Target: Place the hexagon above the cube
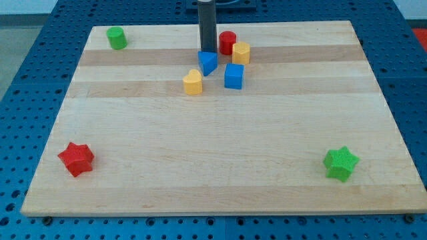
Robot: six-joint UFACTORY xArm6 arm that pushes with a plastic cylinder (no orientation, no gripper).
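A yellow hexagon (241,53) lies near the view's top centre, just right of a red cylinder (227,42) and touching it. A blue cube (233,76) sits just below the hexagon. A blue triangular block (207,63) lies left of the cube. A yellow heart block (193,83) lies lower left of that. My dark rod comes down from the top, and my tip (207,52) stands right behind the blue triangular block, left of the red cylinder and the hexagon.
A green cylinder (117,38) stands at the board's top left corner. A red star (76,159) lies at the lower left and a green star (341,163) at the lower right. The wooden board (220,167) rests on a blue perforated table.
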